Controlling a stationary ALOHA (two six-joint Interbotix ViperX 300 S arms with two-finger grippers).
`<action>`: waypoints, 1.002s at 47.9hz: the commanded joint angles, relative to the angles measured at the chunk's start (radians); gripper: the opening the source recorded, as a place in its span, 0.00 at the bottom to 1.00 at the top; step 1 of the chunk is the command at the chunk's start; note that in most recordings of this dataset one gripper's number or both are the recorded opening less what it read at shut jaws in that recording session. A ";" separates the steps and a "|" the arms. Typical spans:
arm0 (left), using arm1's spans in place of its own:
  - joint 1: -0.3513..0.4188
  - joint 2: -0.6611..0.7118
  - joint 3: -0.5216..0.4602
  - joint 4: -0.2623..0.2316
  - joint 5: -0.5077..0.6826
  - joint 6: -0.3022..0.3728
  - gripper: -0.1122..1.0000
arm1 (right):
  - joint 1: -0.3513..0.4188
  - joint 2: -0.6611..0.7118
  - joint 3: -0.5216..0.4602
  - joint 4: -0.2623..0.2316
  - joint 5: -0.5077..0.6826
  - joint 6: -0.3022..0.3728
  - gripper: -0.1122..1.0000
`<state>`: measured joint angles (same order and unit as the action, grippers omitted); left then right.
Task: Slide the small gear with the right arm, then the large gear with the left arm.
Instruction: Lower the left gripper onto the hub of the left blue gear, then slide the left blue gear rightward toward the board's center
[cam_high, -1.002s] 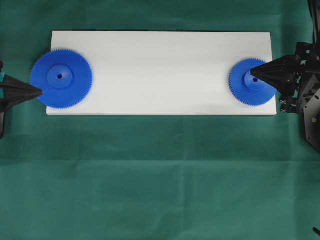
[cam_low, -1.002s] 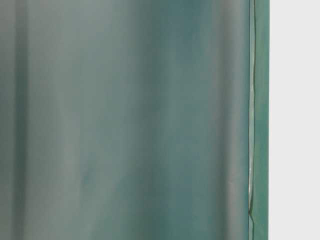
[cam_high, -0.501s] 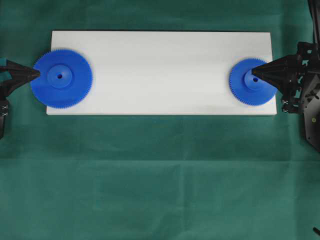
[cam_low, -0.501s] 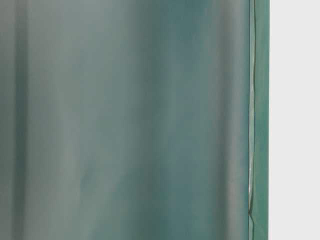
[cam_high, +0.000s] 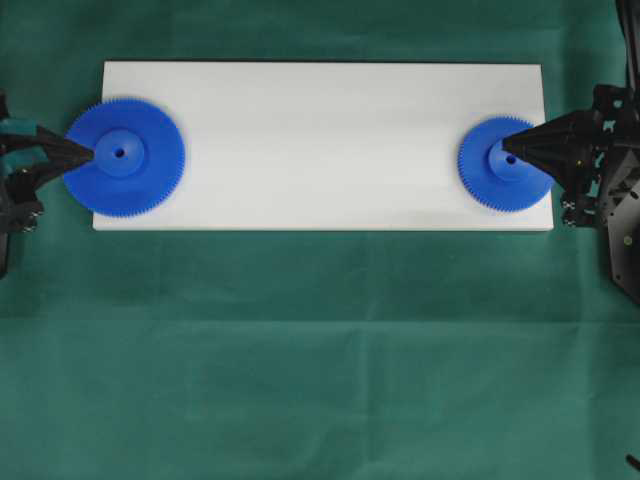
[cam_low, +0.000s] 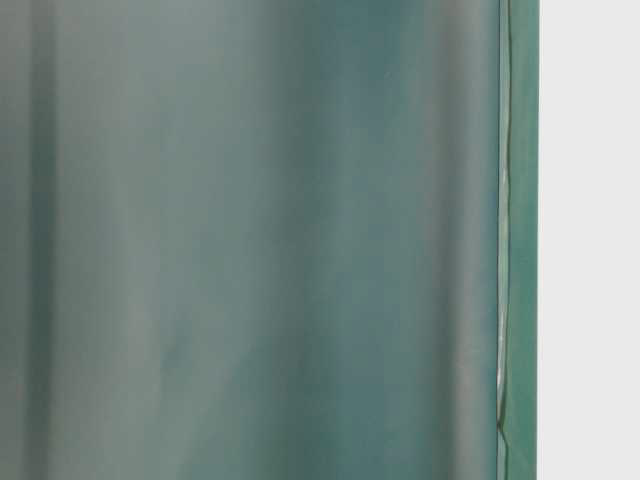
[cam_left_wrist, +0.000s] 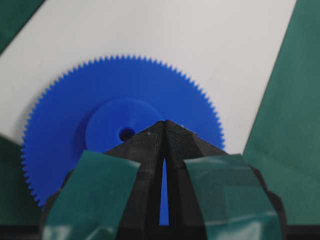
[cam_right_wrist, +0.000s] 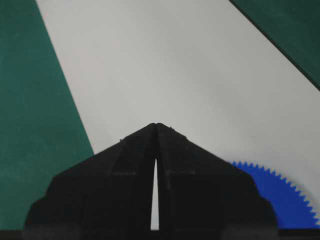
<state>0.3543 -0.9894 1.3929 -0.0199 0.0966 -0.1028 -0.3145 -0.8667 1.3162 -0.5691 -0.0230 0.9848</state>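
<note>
The large gear (cam_high: 140, 185) lies at the left end of the white board (cam_high: 320, 140), overhanging its left edge. My left gripper (cam_high: 92, 154) is shut, and its tip sits over the gear beside the raised hub (cam_high: 121, 153). In the left wrist view the closed tip (cam_left_wrist: 165, 122) overlaps the hub (cam_left_wrist: 115, 120) of the large gear (cam_left_wrist: 65, 110) next to the centre hole. The small gear (cam_high: 480, 185) lies at the board's right end. My right gripper (cam_high: 506, 147) is shut, its point over that gear's hub. The right wrist view shows the closed wedge (cam_right_wrist: 156, 124) and a toothed edge of the small gear (cam_right_wrist: 290, 200).
Green cloth (cam_high: 320, 360) covers the table around the board. The long middle of the white board (cam_right_wrist: 165, 75) lies between the two gears. The right arm's body (cam_high: 610, 190) stands off the board's right end. The table-level view is a blurred green cloth (cam_low: 250, 240).
My left gripper has moved up and rightward from beside the large gear's rim onto the gear, reaching its hub. The right gripper and both gears have stayed put.
</note>
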 joint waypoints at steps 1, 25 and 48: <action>0.005 0.052 -0.034 -0.002 -0.008 0.002 0.10 | -0.002 0.005 -0.011 -0.002 -0.008 0.000 0.56; 0.029 0.322 -0.112 0.003 -0.029 0.012 0.10 | 0.008 0.002 0.006 -0.003 -0.017 -0.002 0.56; 0.074 0.425 -0.098 0.003 -0.146 0.044 0.10 | 0.009 -0.002 0.011 -0.003 -0.018 -0.002 0.56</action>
<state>0.4234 -0.5921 1.3054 -0.0199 -0.0169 -0.0614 -0.3053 -0.8698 1.3376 -0.5706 -0.0337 0.9833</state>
